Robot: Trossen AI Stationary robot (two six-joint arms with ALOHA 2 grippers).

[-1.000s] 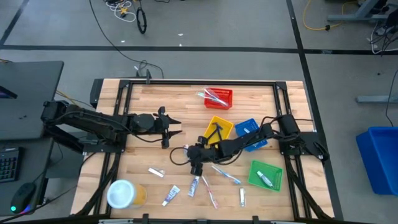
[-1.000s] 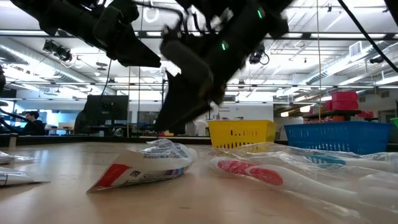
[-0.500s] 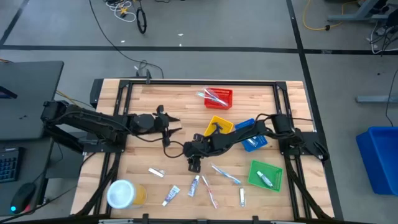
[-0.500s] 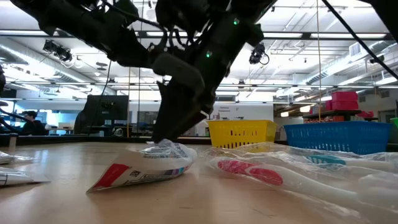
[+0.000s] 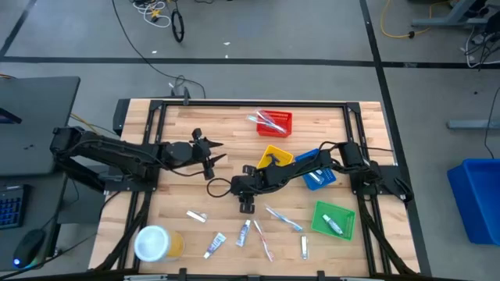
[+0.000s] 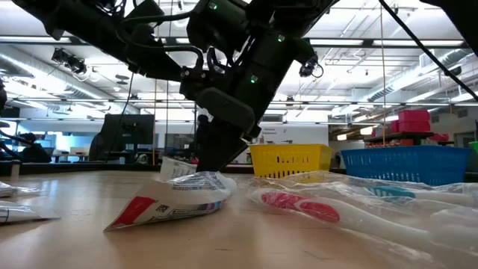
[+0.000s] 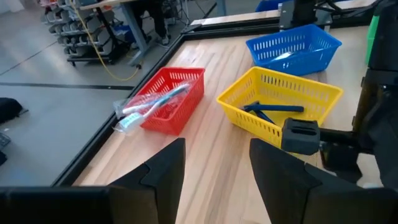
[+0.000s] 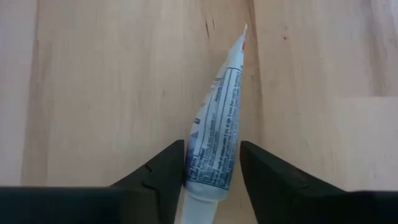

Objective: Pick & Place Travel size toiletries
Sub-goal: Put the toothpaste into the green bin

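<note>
Wooden table (image 5: 180, 125), white tube (image 8: 214, 140) between right tool (image 8: 211, 168) fingers.

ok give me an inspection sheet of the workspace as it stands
surface: wooden table in a dark frame.
job's things: white tube lies between the right gripper's fingers; more tubes and toothbrushes lie loose at the near edge; packaged toothbrushes fill the red tray, black razors the yellow tray, a tube the green tray.
clutter: white-topped yellow tub at the near left corner.
grippers: right gripper low at the table, fingers on either side of the tube; left gripper open, empty, above the table.
cables: black cable across the floor.
surroundings: blue bin on the floor at right.
</note>
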